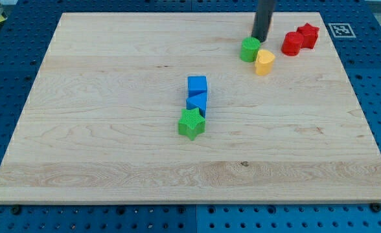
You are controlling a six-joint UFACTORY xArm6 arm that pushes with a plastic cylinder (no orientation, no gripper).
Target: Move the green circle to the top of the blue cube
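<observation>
Nearest: green star (191, 123) touching blue triangle (197, 103), blue cube (197, 85) behind. Farther: yellow heart (264, 62) touches green circle (249, 49), near board's top right. My tip (260, 39), a gripperless rod, sits just behind it. Risk: off-centre push makes circle slip or drags heart. Circle is round; no long axis or heading.

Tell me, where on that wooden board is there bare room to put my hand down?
The view's left side, left of the blue cube, and the strip along the bottom below the green star. It's crowded at the top right, around my tip and the green circle.
</observation>
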